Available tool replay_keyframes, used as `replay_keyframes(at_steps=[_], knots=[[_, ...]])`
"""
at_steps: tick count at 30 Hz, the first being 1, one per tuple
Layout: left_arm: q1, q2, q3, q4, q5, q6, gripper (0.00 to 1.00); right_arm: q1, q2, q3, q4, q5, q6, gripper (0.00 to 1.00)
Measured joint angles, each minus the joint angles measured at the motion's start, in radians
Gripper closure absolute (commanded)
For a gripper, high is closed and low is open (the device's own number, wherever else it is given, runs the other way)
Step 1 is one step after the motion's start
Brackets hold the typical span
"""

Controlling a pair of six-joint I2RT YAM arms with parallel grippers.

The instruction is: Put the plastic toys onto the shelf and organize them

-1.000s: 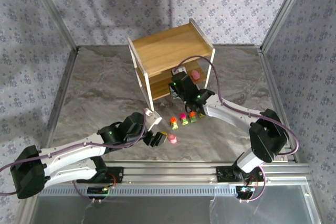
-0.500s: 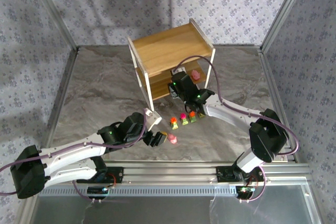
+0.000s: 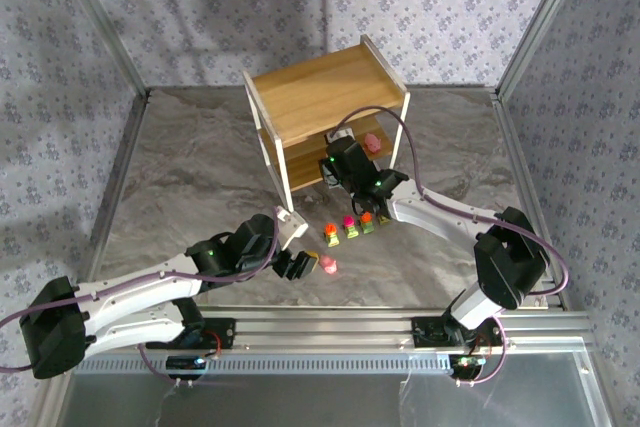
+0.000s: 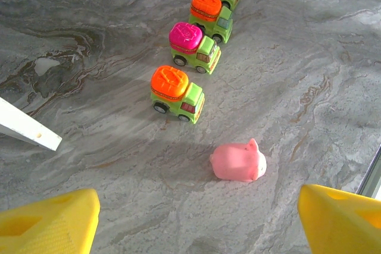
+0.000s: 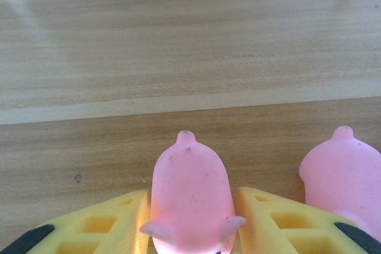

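In the right wrist view a pale-pink figure (image 5: 189, 188) stands on the shelf's lower wooden tier (image 5: 89, 153). My right gripper (image 5: 190, 215) has its yellow fingers (image 5: 107, 230) close against the figure's two sides. A second pink figure (image 5: 345, 176) stands just to its right. My left gripper (image 4: 196, 212) hangs open over the table, and a third pink figure (image 4: 238, 162) lies on its side between and beyond the fingertips. Several yellow-green trucks (image 4: 177, 93) with orange, magenta and brown tops line up past it. From above, the shelf (image 3: 330, 92) stands at the back centre.
A white shelf leg (image 4: 27, 128) lies at the left of the left wrist view. Seen from above, the row of trucks (image 3: 349, 226) sits between the shelf and the left gripper (image 3: 305, 265). A metal rail (image 3: 320, 327) runs along the near edge.
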Motion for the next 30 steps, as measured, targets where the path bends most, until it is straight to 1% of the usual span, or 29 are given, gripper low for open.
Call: replay_keyframes(at_steps=[9,30], knots=[[0.000,0.000,0.000,0.000,-0.006,0.000,0.14,0.003,-0.003,0.000,0.000,0.001,0.000,0.56],[0.000,0.000,0.000,-0.002,-0.029,0.000,0.14,0.025,-0.068,-0.034,-0.004,0.021,0.000,0.54]])
